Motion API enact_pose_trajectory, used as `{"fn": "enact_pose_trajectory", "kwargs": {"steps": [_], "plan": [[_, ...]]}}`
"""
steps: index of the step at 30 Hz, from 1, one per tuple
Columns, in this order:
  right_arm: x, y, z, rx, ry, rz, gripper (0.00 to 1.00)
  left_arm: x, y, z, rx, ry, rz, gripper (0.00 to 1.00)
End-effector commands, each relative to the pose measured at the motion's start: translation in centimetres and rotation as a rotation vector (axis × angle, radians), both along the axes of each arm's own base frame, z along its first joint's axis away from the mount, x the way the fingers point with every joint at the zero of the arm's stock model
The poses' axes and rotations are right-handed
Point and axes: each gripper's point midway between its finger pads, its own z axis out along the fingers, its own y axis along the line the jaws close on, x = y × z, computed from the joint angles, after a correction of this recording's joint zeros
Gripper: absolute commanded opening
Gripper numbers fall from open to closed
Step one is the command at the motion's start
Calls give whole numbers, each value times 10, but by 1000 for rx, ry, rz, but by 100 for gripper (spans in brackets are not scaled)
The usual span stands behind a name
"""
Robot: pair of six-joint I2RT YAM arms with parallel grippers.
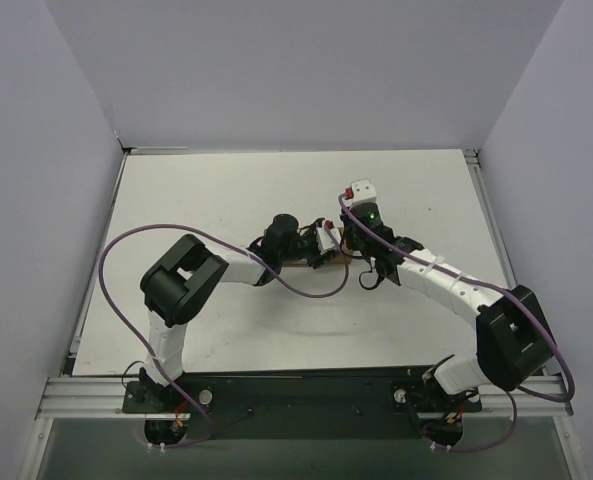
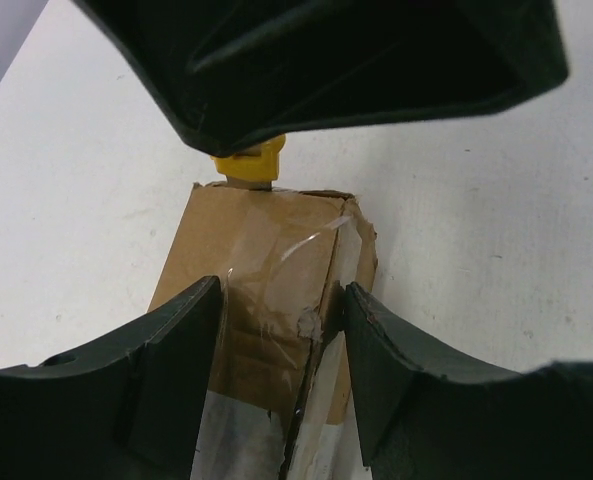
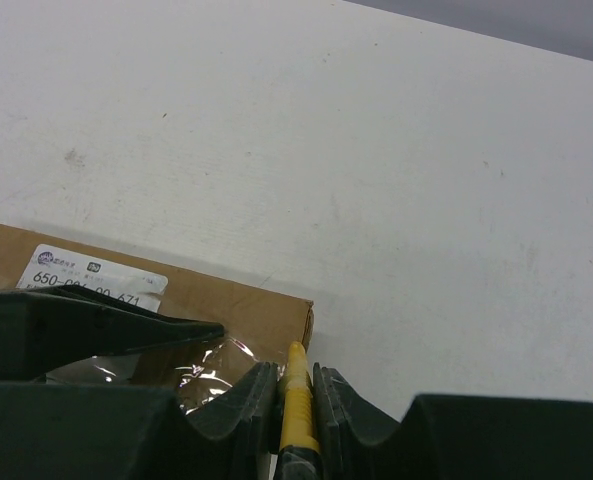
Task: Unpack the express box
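express box at table centre, straddled by left gripper: jaws half-wide, flanking both long sides; real clamp or not, cannot tell. right gripper pinched tight on yellow utility knife, at box's 12 o'clock end in left wrist view. brace box firmly; keep blade shallow along clear tape seam.

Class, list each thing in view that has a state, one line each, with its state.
Brown cardboard express box: tilted up, taped, tape torn at the seam.
Yellow utility knife: clamped, tip at the box's end.
Right gripper: jaws shut on the knife.
Left gripper: jaws apart astride the box; grip unclear.
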Motion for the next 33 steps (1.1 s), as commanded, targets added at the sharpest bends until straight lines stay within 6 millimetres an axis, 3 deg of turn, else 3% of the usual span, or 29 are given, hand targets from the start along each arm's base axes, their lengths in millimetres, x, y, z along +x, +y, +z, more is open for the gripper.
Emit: {"fn": "enact_pose_trajectory", "kwargs": {"steps": [1, 10, 19, 24, 26, 28, 29, 31, 32, 33], "plan": [[-12, 11, -16, 18, 104, 33, 0, 19, -15, 21, -46, -47, 63, 59], [-21, 5, -11, 22, 131, 11, 0, 35, -17, 16, -14, 9, 151, 50], [-36, 4, -11, 28, 166, -3, 0, 32, -23, 12, 13, 26, 141, 33], [-39, 3, -11, 39, 176, -10, 0, 16, -27, 8, 1, 48, 80, 24], [-36, 2, -13, 33, 169, -11, 0, 12, -28, 17, -42, 62, 61, 24], [-32, -2, -14, 26, 167, -18, 0, 2, -24, 15, -40, 93, 22, 36], [-29, -1, -12, 32, 161, -14, 0, 5, -16, 25, -52, 95, 36, 48], [-23, -3, -11, 18, 150, 0, 0, 2, 0, 27, -55, 127, 42, 53], [-22, -4, -13, 11, 156, 6, 0, 12, 17, 51, -98, 125, 72, 55], [-15, 1, -8, 30, 133, 21, 0, 17, 28, 62, -122, 142, 88, 57]]}}
